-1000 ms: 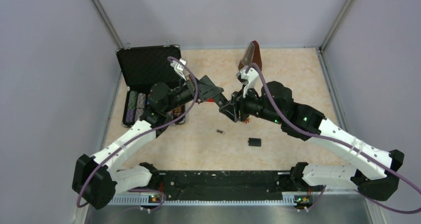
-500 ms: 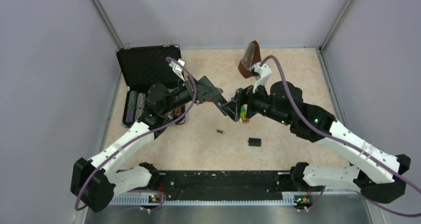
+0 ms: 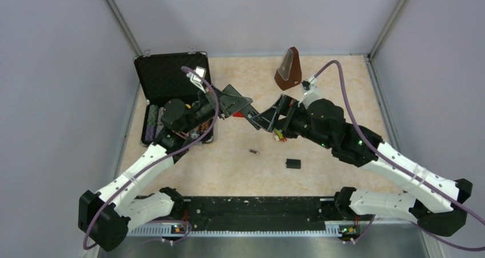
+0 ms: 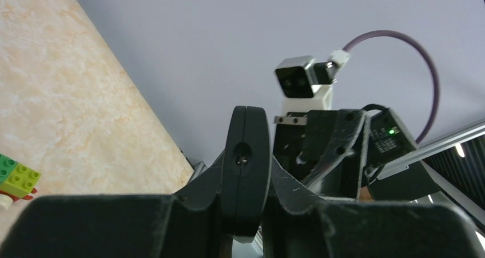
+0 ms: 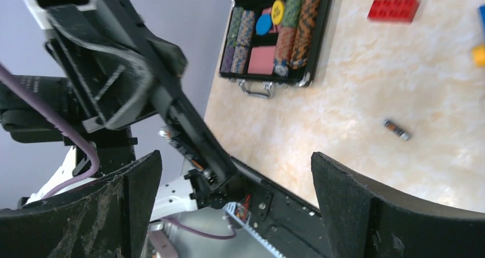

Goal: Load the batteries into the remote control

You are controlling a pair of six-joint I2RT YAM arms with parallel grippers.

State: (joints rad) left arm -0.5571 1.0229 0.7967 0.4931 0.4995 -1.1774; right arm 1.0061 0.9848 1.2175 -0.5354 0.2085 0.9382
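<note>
The black remote control point(image 4: 246, 161) is seen end-on, clamped between my left gripper's point(image 3: 243, 108) shut fingers and held above the table. In the right wrist view the remote control point(image 5: 191, 141) slants down from the left gripper, its open compartment showing one battery point(image 5: 174, 142) with a silvery end. A second battery point(image 3: 254, 151) lies loose on the table, also seen as the battery point(image 5: 397, 129). My right gripper point(image 3: 267, 118) hovers just right of the remote, jaws spread wide and empty, fingers point(image 5: 366, 206) apart from it.
An open black case point(image 3: 171, 78) with poker chips point(image 5: 274, 35) stands at the left. A small black cover point(image 3: 293, 163) lies near the loose battery. Toy bricks point(image 3: 279, 133) sit under the right wrist, a red brick point(image 5: 393, 9) nearby. A brown wedge-shaped object point(image 3: 287, 69) stands at the back.
My right gripper has opened wide and its wrist has turned, its fingers still beside the remote. The left arm has shifted slightly left, still gripping the remote.
</note>
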